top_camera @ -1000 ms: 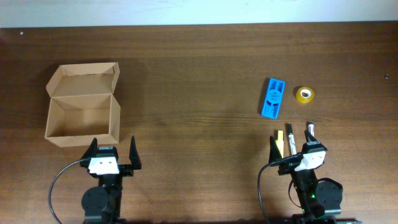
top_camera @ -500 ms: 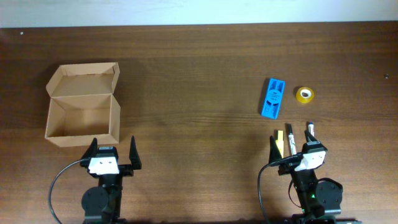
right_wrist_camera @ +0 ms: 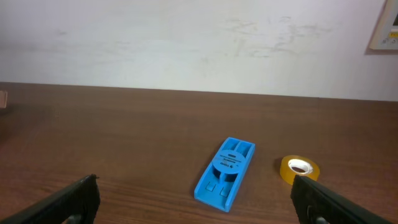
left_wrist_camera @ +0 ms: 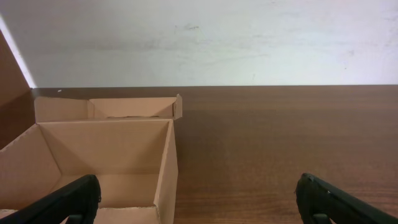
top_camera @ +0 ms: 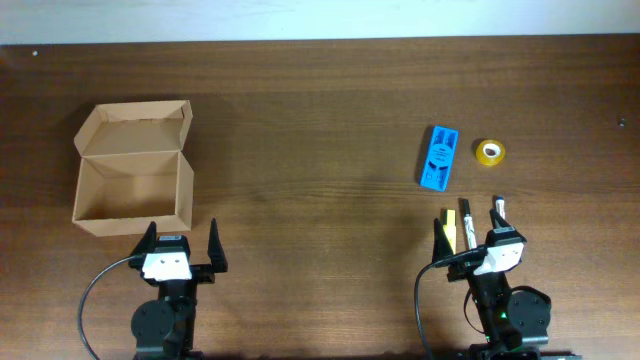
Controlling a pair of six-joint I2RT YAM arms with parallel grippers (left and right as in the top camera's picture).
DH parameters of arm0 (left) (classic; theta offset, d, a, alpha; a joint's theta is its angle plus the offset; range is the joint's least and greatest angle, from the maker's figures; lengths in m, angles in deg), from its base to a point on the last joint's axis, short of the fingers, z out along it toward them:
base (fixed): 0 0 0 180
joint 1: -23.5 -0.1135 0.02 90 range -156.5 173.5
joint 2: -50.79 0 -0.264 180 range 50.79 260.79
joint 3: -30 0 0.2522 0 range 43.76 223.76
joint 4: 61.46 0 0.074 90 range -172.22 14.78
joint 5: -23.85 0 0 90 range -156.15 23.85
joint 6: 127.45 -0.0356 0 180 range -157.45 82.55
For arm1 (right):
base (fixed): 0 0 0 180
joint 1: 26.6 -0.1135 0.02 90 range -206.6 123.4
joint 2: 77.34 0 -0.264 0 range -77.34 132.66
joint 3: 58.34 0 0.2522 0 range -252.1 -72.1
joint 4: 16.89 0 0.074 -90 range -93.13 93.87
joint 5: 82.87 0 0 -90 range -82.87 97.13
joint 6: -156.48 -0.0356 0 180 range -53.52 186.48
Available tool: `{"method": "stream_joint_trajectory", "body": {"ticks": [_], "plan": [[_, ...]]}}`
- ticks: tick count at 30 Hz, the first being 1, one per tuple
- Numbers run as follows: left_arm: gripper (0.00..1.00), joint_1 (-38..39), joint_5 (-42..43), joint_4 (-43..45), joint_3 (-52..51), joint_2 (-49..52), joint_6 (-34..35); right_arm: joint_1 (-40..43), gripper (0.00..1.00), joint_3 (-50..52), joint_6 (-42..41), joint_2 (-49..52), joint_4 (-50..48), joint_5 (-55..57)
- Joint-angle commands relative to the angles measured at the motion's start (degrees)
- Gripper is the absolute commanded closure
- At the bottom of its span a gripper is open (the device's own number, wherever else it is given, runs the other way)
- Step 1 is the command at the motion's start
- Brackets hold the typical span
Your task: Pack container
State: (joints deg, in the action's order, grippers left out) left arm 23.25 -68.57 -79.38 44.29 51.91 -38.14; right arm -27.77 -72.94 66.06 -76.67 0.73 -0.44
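Both jaws open, empty — container [top_camera: 132,190] just beyond left jaws, well apart from right jaws.

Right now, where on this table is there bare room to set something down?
The widest bare patch is the middle, between the container and the blue box. The far strip behind them all is bare too. It is crowded at right: blue box, tape roll and small items I cannot identify beside the right fingers.
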Motion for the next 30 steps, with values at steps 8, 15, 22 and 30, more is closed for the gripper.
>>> {"method": "stream_joint_trajectory", "body": {"ticks": [8,15,22,30], "plan": [[0.0,-0.31,-0.37,-0.46,0.04,-0.02,-1.07,0.15,0.01,0.52,-0.44,-0.52,-0.02,0.48],[0.0,-0.31,-0.37,-0.42,0.04,-0.02,-1.07,0.15,0.01,0.52,-0.44,-0.52,-0.02,0.48],[0.0,-0.31,-0.55,0.02,0.04,-0.02,-1.05,0.15,0.01,0.52,-0.46,-0.52,0.02,1.09],[0.0,-0.28,8.0,-0.72,0.33,0.87,8.04,0.2,0.01,0.33,-2.14,1.81,0.04,1.44]]}}
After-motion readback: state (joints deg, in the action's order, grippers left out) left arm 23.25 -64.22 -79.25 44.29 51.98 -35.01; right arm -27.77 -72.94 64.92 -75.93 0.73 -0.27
